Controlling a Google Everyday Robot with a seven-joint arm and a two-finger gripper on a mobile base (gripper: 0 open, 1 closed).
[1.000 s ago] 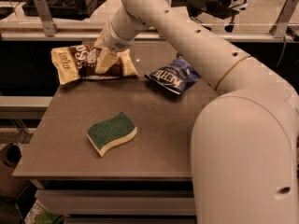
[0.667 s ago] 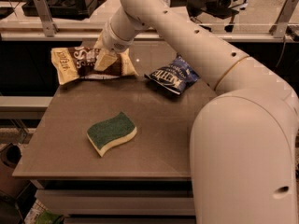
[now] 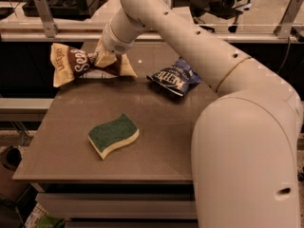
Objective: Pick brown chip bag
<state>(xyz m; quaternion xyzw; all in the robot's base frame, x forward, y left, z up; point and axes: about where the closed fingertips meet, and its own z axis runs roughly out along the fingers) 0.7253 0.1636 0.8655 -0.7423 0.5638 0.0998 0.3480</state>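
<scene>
Three items on your table [image 3: 166, 141]: brown chip bag [image 3: 76, 66], far left, pinched mid-body by the gripper [image 3: 105, 60], jaws clenched on it; blue bag [image 3: 175, 77], far centre; sponge [image 3: 113, 135], near. Grasp looks made; lift remains.

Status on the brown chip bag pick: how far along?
Done: the arm has reached the far side of the table, and the gripper sits on the middle of the brown chip bag.
In hand: the grasp. The gripper has closed.
Left: lifting the bag; no clear lift shows.
The blue chip bag and sponge lie apart from the gripper.
</scene>
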